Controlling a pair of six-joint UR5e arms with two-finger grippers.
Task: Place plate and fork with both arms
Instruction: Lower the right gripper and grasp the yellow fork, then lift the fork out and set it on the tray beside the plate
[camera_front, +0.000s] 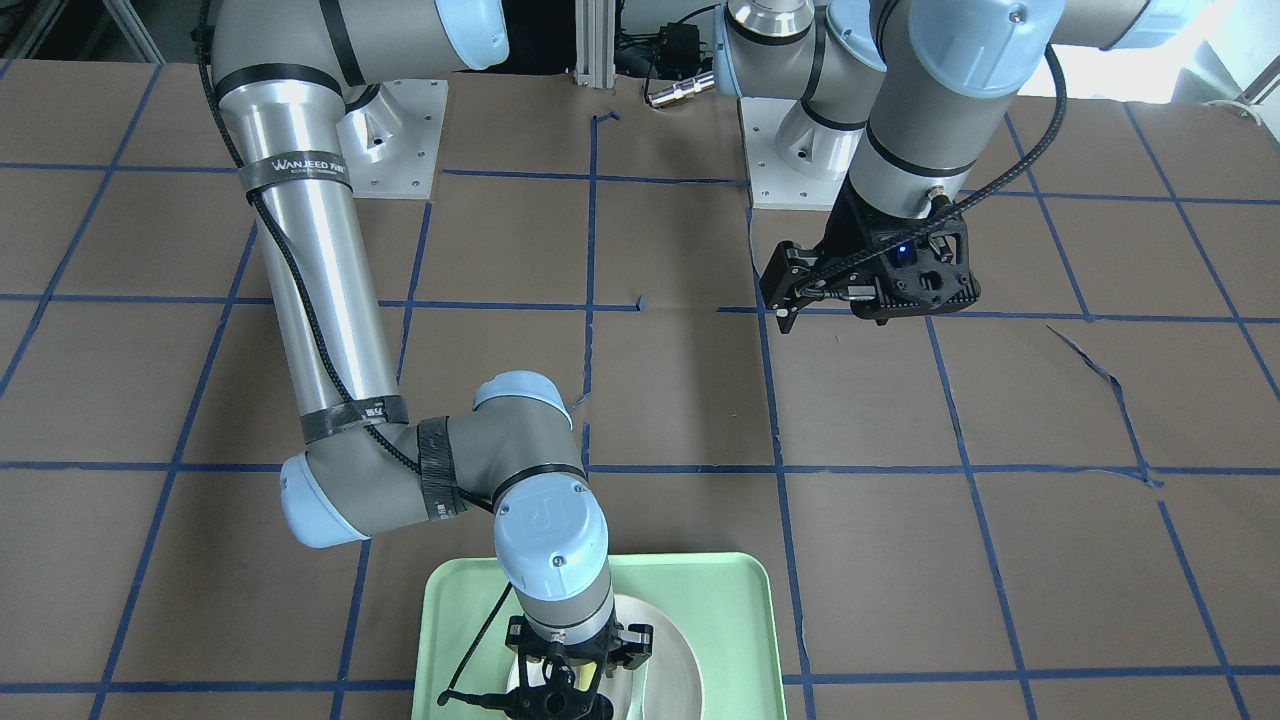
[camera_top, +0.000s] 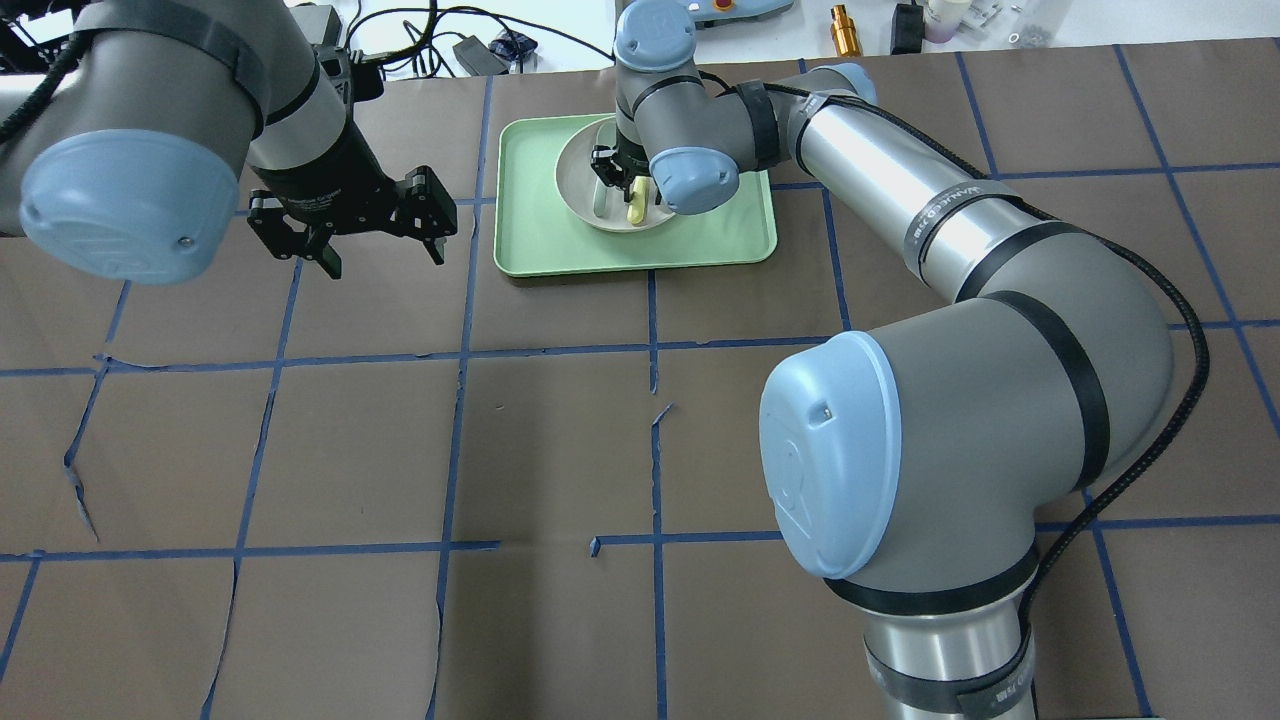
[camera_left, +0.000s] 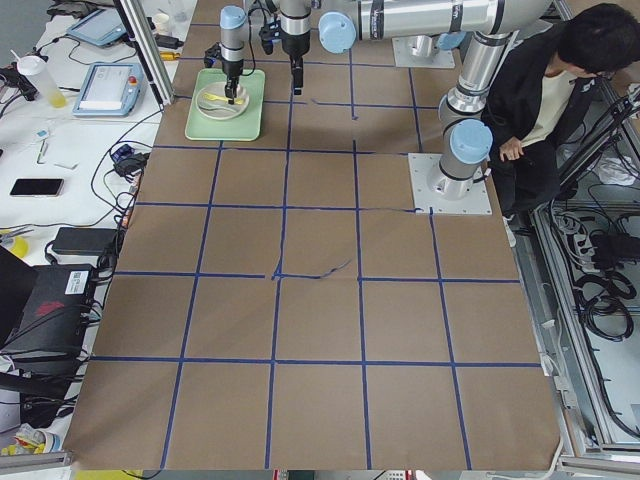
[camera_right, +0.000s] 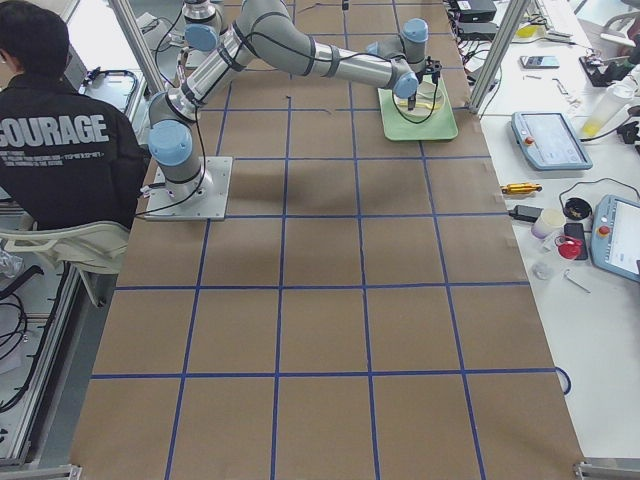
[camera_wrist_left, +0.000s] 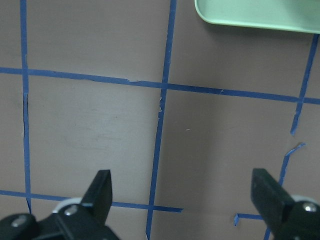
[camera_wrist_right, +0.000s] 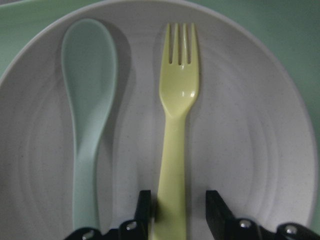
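Observation:
The white plate (camera_wrist_right: 260, 150) lies in the light-green tray (camera_top: 540, 240) at the table's far side. The pale-yellow fork (camera_wrist_right: 176, 100) lies in the plate, tines pointing away from the gripper, beside a grey-green spoon (camera_wrist_right: 90, 100). My right gripper (camera_wrist_right: 176, 212) is down in the plate with its jaws either side of the fork's handle. The left finger touches the handle and a gap shows at the right finger. My left gripper (camera_wrist_left: 185, 200) hangs wide open and empty above bare table, left of the tray in the overhead view (camera_top: 385, 260).
The tray's corner (camera_wrist_left: 250, 15) shows at the top of the left wrist view. Brown paper with a blue tape grid covers the table (camera_top: 560, 440). A person (camera_left: 560, 90) sits beside the robot's base. Tools and tablets lie on the side bench (camera_right: 570, 210).

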